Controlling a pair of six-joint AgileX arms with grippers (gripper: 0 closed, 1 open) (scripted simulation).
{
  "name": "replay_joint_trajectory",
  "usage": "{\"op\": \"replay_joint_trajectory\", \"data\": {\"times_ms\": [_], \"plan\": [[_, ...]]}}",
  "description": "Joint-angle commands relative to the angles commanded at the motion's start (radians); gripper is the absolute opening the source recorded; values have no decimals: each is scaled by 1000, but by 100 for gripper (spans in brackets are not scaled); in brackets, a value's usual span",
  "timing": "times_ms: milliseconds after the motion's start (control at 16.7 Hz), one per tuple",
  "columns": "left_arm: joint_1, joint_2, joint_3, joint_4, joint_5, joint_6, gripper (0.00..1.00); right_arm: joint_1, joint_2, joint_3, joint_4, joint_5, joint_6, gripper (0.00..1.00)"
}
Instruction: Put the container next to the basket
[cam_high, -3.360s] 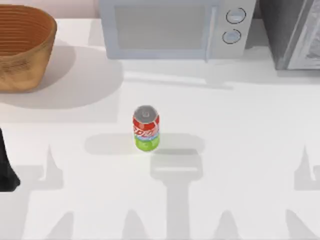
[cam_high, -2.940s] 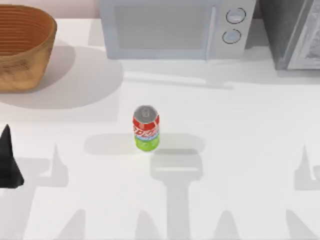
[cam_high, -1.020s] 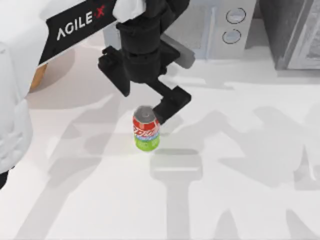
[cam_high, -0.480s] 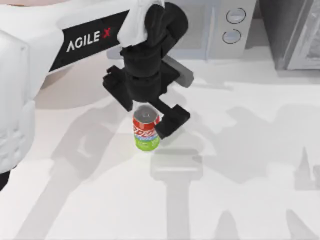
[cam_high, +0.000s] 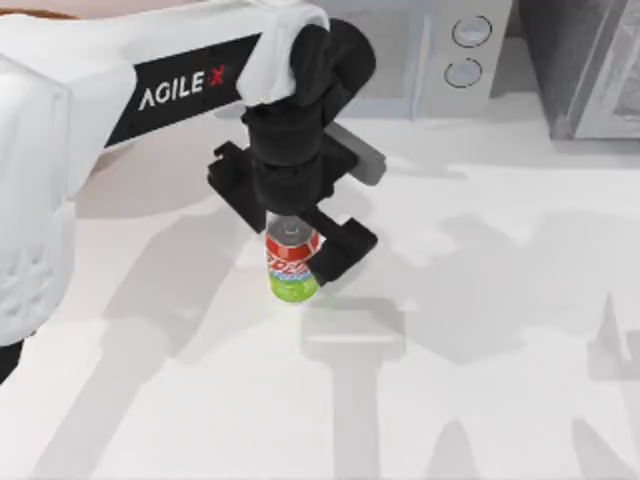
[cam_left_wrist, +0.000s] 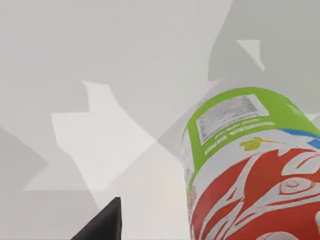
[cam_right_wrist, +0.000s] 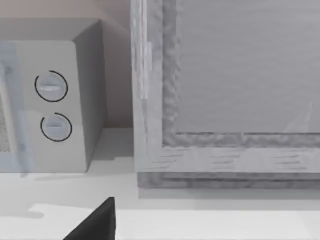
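The left hand (cam_high: 291, 232) hangs over the can (cam_high: 292, 262), which stands upright mid-bench (cam_high: 480, 340), with one dark finger (cam_high: 343, 250) just beside it on the right. A grey microwave (cam_high: 440, 60) sits at the far edge.

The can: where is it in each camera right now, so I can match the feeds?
Top view: the can stands upright near the table's middle, under the left hand, in front of the microwave.
Left wrist view: the can looms close, green part and red band.
Right wrist view: faces the microwave at the table's back instead.
Shared landmark: the white table; the microwave links the top and right wrist views.
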Motion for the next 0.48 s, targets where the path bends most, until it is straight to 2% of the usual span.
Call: {"op": "replay_joint_trajectory", "data": {"times_ms": [480], "plan": [[0,0,0,0,0,0,25,0,0,0,0,0,0,100]]}}
